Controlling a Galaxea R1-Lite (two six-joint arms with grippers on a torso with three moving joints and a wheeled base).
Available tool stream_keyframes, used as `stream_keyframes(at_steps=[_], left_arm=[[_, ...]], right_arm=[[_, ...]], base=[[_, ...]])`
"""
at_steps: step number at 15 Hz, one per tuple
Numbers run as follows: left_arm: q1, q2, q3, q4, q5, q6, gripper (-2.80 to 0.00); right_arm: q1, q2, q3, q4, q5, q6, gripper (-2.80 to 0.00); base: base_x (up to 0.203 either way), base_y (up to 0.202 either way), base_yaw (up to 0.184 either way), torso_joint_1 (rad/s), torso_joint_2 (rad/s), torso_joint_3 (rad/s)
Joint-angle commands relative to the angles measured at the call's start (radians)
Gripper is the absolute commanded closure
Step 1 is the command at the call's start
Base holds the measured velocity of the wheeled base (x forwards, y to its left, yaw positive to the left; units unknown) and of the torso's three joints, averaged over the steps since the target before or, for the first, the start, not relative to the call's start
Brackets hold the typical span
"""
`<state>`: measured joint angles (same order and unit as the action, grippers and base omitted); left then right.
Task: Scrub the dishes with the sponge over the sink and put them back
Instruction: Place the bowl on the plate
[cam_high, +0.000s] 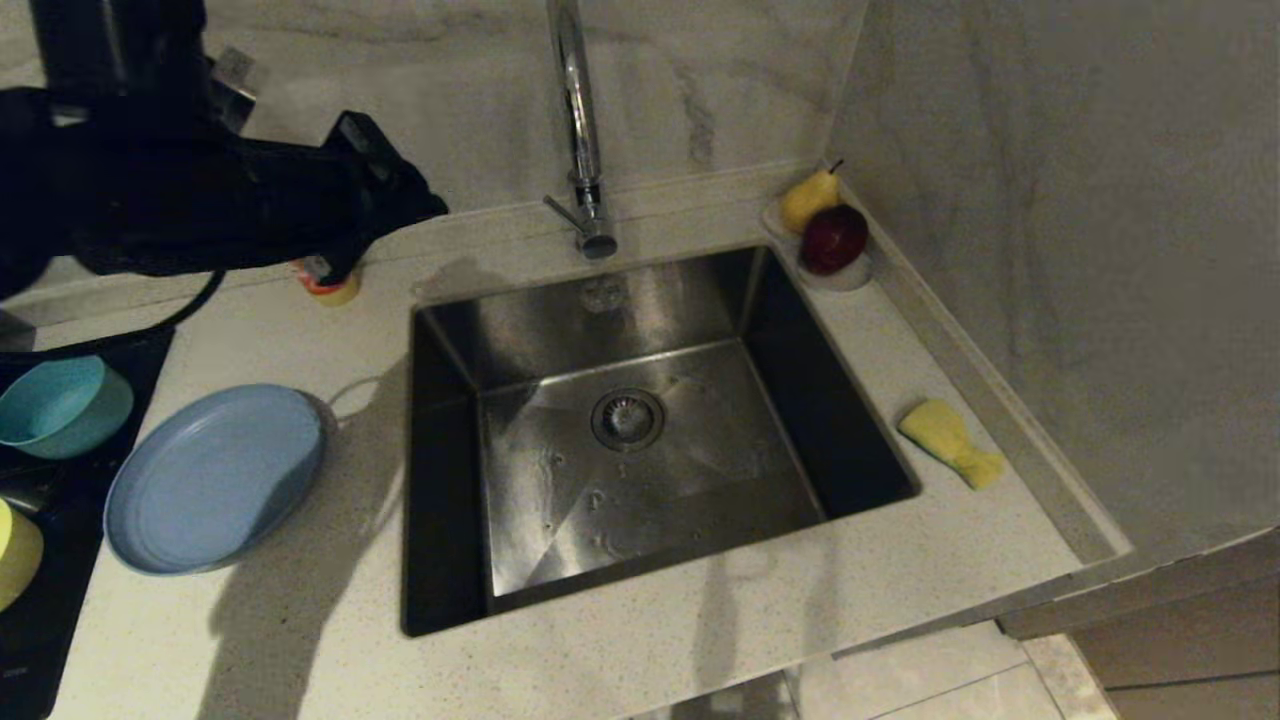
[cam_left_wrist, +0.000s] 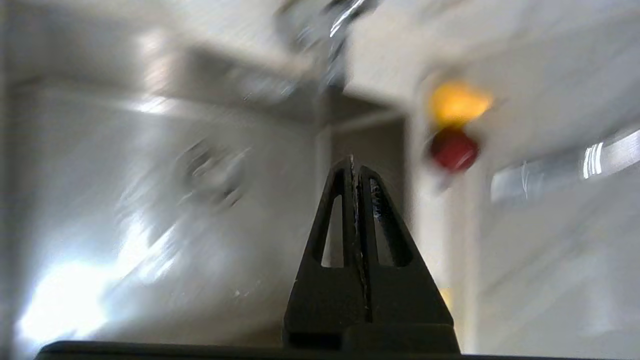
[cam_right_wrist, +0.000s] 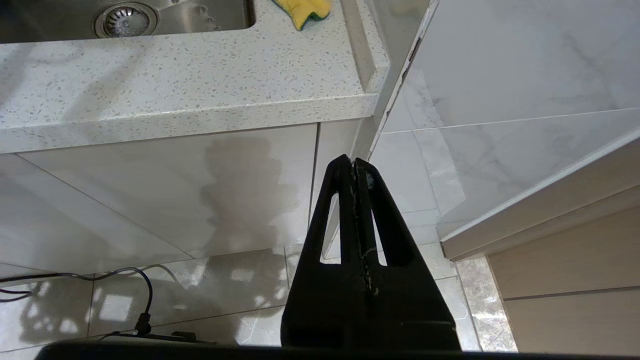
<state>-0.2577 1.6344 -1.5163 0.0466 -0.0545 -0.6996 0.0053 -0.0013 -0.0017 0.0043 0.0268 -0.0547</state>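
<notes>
Head view: round matte plate (cam_high: 213, 480) beside rectangular steel sink (cam_high: 640, 440).

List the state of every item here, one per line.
Left gripper: shut, empty, raised above the counter.
Right gripper: shut, empty, parked in front of the counter.
Sponge: lying on the counter, right of the sink.
Plate: upright, empty, left of the sink.
Teal bowl: upright, empty.
Sink: empty.

Yellow sponge (cam_high: 950, 441) right of sink (cam_high: 640, 430), plate (cam_high: 212, 478) left
</notes>
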Motion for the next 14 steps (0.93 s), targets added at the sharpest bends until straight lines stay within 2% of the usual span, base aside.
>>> stream_keyframes(at_steps=[1,2,4,5,6,8,10,12,14], left_arm=[[-0.02,-0.128,0.003,0.175,0.198,0.031,0.0],[-0.03,-0.159,0.039,0.193,0.275,0.049,0.0],[-0.034,-0.244,0.111,0.201,0.357,0.103,0.0],[-0.034,-0.281,0.147,0.201,0.428,0.143,0.0],[-0.034,-0.316,0.19,0.206,0.527,0.189,0.0],[-0.028,-0.34,0.27,0.201,0.645,0.283,0.0],[0.009,-0.337,0.27,0.235,0.647,0.291,0.0],[0.046,-0.333,0.257,0.345,0.645,0.289,0.0],[0.114,-0.323,0.252,0.39,0.643,0.289,0.0]], right_arm=[[0.001,-0.001,0.0,0.0,0.001,-0.001,0.0],[0.001,-0.002,0.0,0.0,0.001,-0.001,0.0],[0.001,-0.002,0.0,0.0,0.001,-0.002,0.0],[0.001,-0.002,0.0,0.0,0.001,-0.001,0.0],[0.001,0.0,0.0,0.0,0.001,-0.002,0.0],[0.001,-0.002,0.0,0.0,0.001,-0.001,0.0],[0.001,-0.002,0.0,0.0,0.001,-0.001,0.0],[0.001,-0.002,0.0,0.0,0.001,-0.001,0.0],[0.001,-0.001,0.0,-0.001,0.001,-0.001,0.0]], base=[[0.0,0.0,0.0,0.0,0.0,0.0],[0.0,0.0,0.0,0.0,0.0,0.0],[0.0,0.0,0.0,0.0,0.0,0.0],[0.0,0.0,0.0,0.0,0.0,0.0],[0.0,0.0,0.0,0.0,0.0,0.0],[0.0,0.0,0.0,0.0,0.0,0.0],[0.0,0.0,0.0,0.0,0.0,0.0],[0.0,0.0,0.0,0.0,0.0,0.0],[0.0,0.0,0.0,0.0,0.0,0.0]])
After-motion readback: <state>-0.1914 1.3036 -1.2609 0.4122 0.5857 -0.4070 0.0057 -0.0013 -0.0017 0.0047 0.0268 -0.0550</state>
